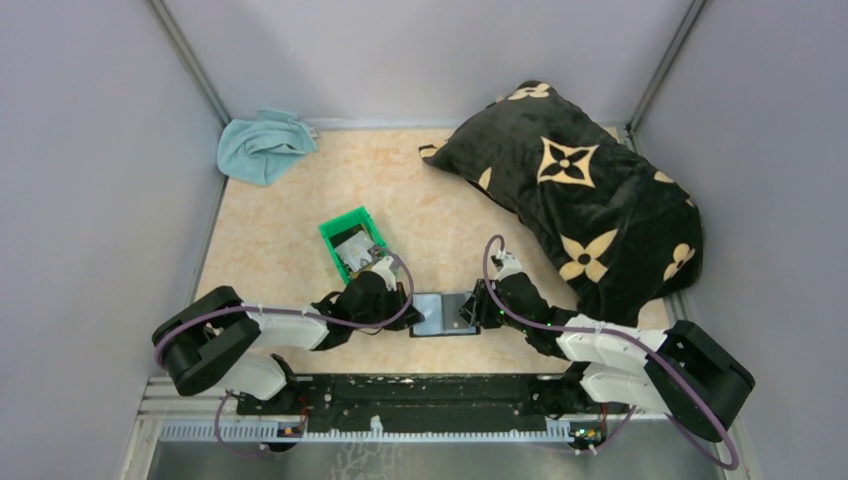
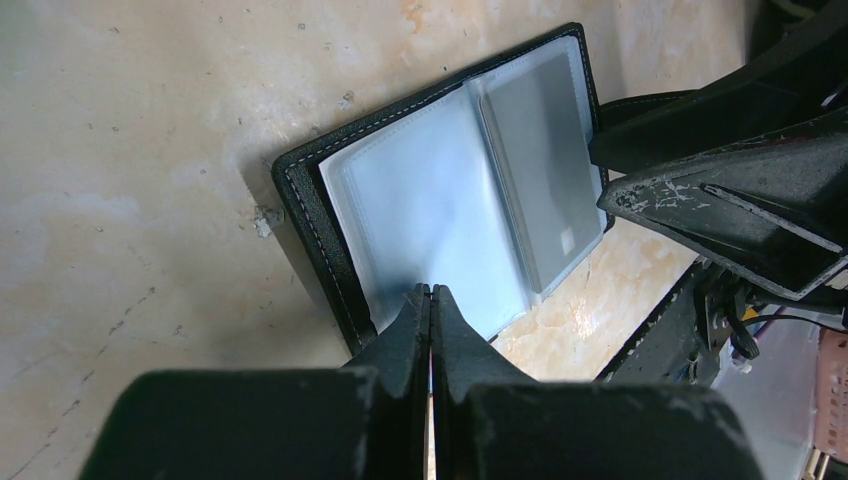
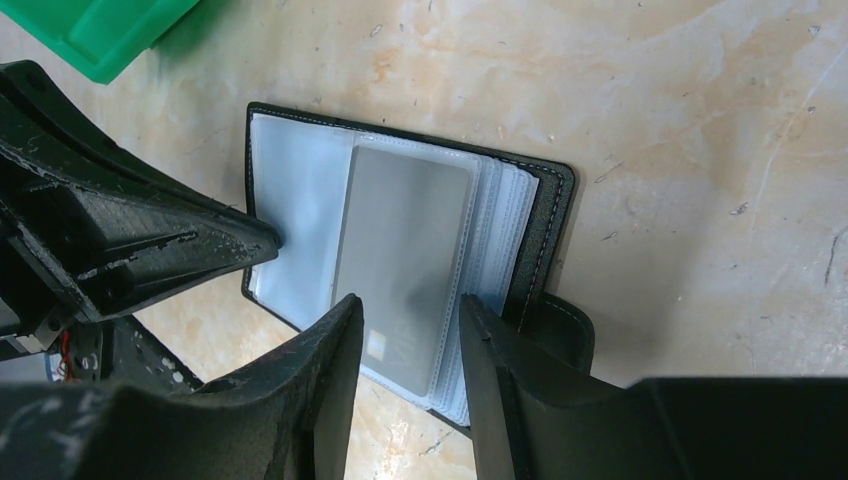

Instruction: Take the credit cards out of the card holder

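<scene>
The black card holder (image 1: 442,314) lies open on the table between both arms, clear sleeves facing up (image 2: 330,230) (image 3: 545,230). A pale grey credit card (image 3: 405,260) (image 2: 545,170) sits inside the top sleeve on its right half. My left gripper (image 2: 431,292) (image 1: 405,305) is shut, its tips pressed down on the empty left sleeve; nothing is between them. My right gripper (image 3: 410,315) (image 1: 475,308) is open just above the near end of the grey card, one finger to each side. My left gripper's tip (image 3: 270,240) also shows in the right wrist view.
A green bin (image 1: 352,243) (image 3: 110,30) with flat pale and dark pieces in it stands just behind my left gripper. A light blue cloth (image 1: 262,143) lies at the back left. A large black patterned pillow (image 1: 580,195) fills the right rear.
</scene>
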`<state>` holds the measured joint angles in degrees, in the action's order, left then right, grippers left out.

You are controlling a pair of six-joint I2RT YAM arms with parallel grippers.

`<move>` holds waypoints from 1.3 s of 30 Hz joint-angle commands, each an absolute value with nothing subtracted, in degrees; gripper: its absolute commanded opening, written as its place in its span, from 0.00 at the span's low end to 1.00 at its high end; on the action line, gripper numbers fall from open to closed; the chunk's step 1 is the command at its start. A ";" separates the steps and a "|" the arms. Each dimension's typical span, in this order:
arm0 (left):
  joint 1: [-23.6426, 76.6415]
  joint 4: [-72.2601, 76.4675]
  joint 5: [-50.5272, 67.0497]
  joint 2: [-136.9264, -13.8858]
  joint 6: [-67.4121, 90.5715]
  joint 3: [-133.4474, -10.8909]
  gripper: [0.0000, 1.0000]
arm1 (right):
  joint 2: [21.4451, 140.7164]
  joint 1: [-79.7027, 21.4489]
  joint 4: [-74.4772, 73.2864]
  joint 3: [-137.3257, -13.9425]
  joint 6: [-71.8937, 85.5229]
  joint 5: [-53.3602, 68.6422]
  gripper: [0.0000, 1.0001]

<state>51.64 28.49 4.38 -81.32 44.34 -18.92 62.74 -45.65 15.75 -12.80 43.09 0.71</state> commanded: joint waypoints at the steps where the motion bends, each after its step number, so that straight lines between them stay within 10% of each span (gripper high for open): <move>1: 51.50 25.81 3.41 -82.98 44.04 -18.28 0.00 | 61.72 -46.56 15.31 -14.32 42.47 2.28 0.41; 39: 51.46 30.25 5.95 -88.52 45.29 -18.08 0.00 | 60.37 -52.70 14.68 -19.29 44.03 1.49 0.37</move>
